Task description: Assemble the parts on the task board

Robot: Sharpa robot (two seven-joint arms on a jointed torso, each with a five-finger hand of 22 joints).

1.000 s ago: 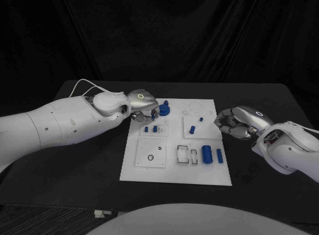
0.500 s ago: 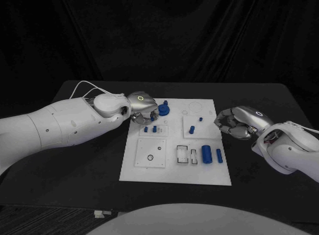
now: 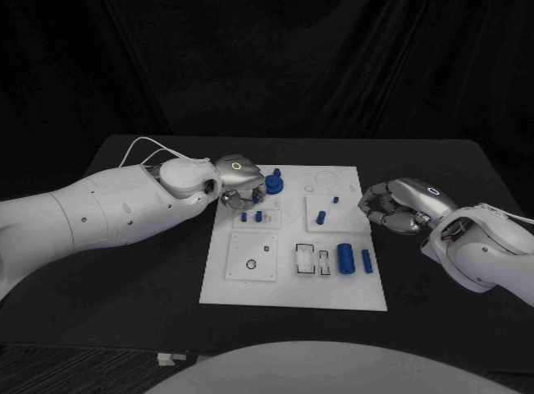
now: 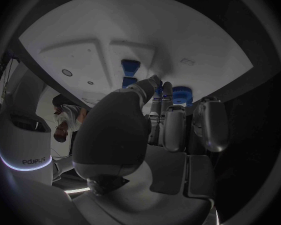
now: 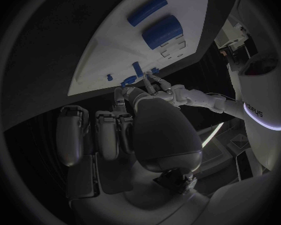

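The white task board (image 3: 293,283) lies in the middle of the black table. At its far left corner my left hand (image 3: 234,182) has its fingertips on a small blue peg, beside a blue round part with a post (image 3: 274,184). In the left wrist view this peg (image 4: 181,94) shows blue between thumb and fingers (image 4: 172,120). Two small blue pegs (image 3: 253,217) stand just in front of that hand. My right hand (image 3: 397,205) hovers at the board's right edge with fingers curled in and nothing in them. Its wrist view shows the curled fingers (image 5: 106,135) and the board (image 5: 109,60).
A thick blue cylinder (image 3: 346,256) and a thinner one (image 3: 367,262) lie near the board's right front. Two more blue pegs (image 3: 321,217) (image 3: 336,199) stand in a raised square near my right hand. A square plate with a ring (image 3: 253,257) lies at the left front.
The blue round part has stayed in place beside my left hand, and that hand has sunk slightly. The right hand has not moved.
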